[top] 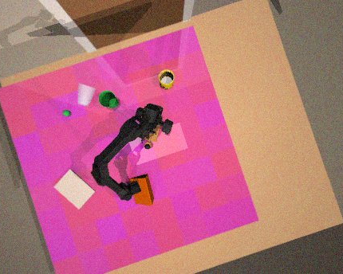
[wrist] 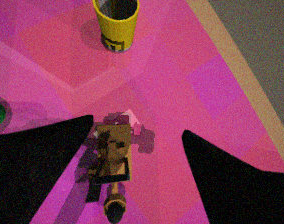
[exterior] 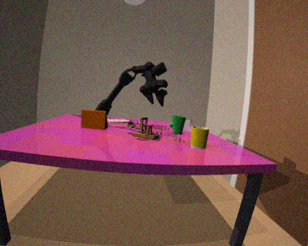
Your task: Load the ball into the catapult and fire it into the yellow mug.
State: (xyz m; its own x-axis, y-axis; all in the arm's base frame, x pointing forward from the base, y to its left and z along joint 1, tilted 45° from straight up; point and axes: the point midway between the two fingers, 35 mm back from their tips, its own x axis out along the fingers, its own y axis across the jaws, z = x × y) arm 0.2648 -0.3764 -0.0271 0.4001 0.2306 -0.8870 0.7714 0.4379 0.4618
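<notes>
The wooden catapult [top: 154, 134] [exterior: 145, 135] [wrist: 114, 145] stands on the table below the gripper. The cup at the end of its throwing arm looks dark and empty. The yellow mug [top: 167, 80] [exterior: 199, 138] [wrist: 118, 31] stands upright beyond the catapult's other end. In the wrist view the cup, frame and mug lie roughly in one line. My gripper [exterior: 157, 104] [wrist: 139, 126] is open and empty, well above the catapult, its fingers pointing down. The arm hides part of the catapult in the top view.
A green cup [top: 108, 99] [exterior: 178, 124] and a white cup [top: 85, 95] stand left of the mug, with a small green ball [top: 66, 113] farther left. An orange block [top: 144, 192] [exterior: 94, 119] stands by the arm's base. A white slab [top: 74, 189] lies left of the arm.
</notes>
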